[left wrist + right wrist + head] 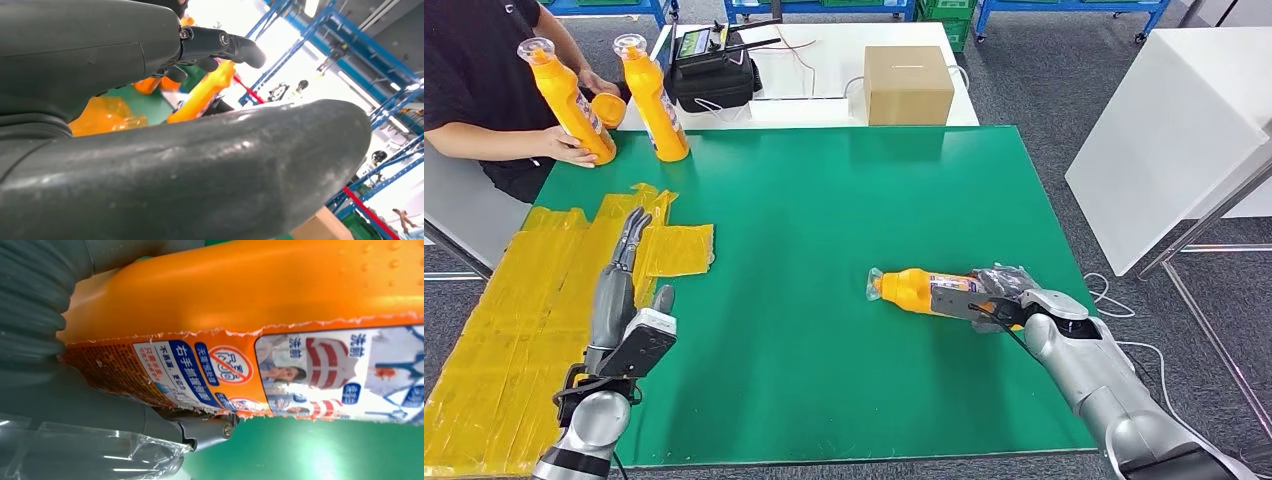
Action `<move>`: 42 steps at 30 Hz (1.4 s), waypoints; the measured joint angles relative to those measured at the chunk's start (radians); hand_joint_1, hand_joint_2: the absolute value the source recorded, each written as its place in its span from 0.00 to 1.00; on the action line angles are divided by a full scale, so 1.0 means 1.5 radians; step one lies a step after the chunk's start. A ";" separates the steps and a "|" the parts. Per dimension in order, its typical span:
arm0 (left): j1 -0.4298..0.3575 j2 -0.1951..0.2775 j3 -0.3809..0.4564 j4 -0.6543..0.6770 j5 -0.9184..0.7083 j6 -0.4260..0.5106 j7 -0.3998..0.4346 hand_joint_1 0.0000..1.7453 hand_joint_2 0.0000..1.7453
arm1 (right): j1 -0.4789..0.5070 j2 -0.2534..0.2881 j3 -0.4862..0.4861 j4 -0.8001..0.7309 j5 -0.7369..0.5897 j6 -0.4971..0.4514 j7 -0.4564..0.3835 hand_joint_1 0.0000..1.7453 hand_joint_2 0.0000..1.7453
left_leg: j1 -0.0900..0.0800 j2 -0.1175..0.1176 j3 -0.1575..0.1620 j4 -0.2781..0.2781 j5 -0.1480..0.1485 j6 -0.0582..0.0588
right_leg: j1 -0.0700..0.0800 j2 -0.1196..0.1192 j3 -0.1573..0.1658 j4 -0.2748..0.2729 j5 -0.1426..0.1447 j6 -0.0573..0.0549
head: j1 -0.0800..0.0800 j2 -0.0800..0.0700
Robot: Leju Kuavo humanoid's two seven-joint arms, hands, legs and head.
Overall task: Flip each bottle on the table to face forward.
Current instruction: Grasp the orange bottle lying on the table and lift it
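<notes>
Right hand [1009, 300] fingers [1001, 277] wrap the lying bottle's [914, 290] base.

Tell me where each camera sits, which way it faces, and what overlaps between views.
Head view: high on the body, looking down at the green table; both arms, left hand open, right hand gripping the lying bottle.
Left wrist view: behind the left hand, facing upright bottles and shelving.
Right wrist view: behind the right hand, against the bottle's label.
The head and right wrist views share the lying bottle.

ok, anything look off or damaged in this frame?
Yes: the label on the bottle held by the right hand has a ragged, torn upper edge. The yellow tape patching the mat's left side looks crumpled.
</notes>
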 joint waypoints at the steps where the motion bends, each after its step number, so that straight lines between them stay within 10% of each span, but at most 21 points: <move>1: 0.004 0.000 0.000 0.000 0.010 -0.006 0.000 0.00 0.00 | 0.006 -0.007 0.003 -0.014 -0.018 0.003 0.004 1.00 1.00 | 0.000 0.000 0.000 0.000 0.000 0.000 | 0.000 0.000 0.000 0.000 0.000 0.000 | 0.000 0.000; 5: 0.017 0.000 0.000 0.000 0.036 -0.022 -0.004 0.00 0.00 | 0.026 -0.029 0.012 -0.060 -0.063 0.008 0.009 1.00 1.00 | 0.000 -0.001 -0.002 0.000 0.000 0.000 | 0.000 0.000 -0.001 0.000 0.000 0.000 | 0.000 0.000; 9: 0.029 -0.004 0.003 -0.006 0.145 -0.095 0.002 0.00 1.00 | 0.048 -0.044 0.010 -0.107 -0.173 -0.002 0.007 1.00 1.00 | 0.000 -0.001 -0.004 0.000 0.000 0.000 | 0.000 0.000 -0.003 0.000 0.000 0.000 | 0.000 0.000; 24: 0.108 -0.073 0.009 -0.069 0.566 -0.278 0.008 0.00 1.00 | 0.128 -0.015 -0.027 -0.387 -0.445 -0.128 -0.048 1.00 1.00 | 0.000 -0.001 -0.010 0.000 0.000 0.000 | -0.001 0.000 -0.008 0.000 0.000 0.000 | 0.000 0.000; 42: 0.095 -0.105 -0.066 -0.057 0.611 -0.286 0.017 0.00 1.00 | 0.157 0.132 0.087 -0.344 -0.506 -0.131 -0.072 1.00 1.00 | 0.001 -0.002 -0.010 0.000 0.000 0.000 | 0.000 -0.001 -0.009 0.001 0.000 0.000 | 0.000 0.000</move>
